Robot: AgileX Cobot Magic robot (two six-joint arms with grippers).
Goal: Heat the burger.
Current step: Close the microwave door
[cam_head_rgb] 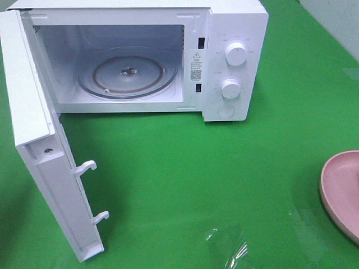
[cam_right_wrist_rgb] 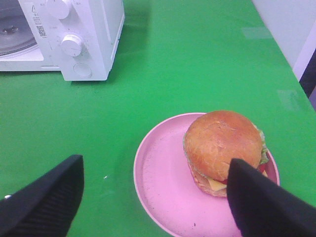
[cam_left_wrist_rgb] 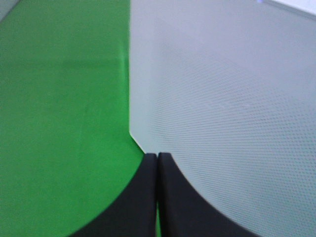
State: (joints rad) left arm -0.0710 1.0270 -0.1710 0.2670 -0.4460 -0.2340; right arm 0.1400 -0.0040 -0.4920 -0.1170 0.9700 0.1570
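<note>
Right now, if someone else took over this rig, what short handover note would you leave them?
Left gripper: shut, empty, right beside the open microwave door.
Right gripper: open, empty, hovering over the pink plate.
The burger sits on the plate, on the green table to the right of the microwave.
Done: door swung wide open; glass turntable is bare.
Left: get the burger into the microwave, close the door, set the dials.
</note>
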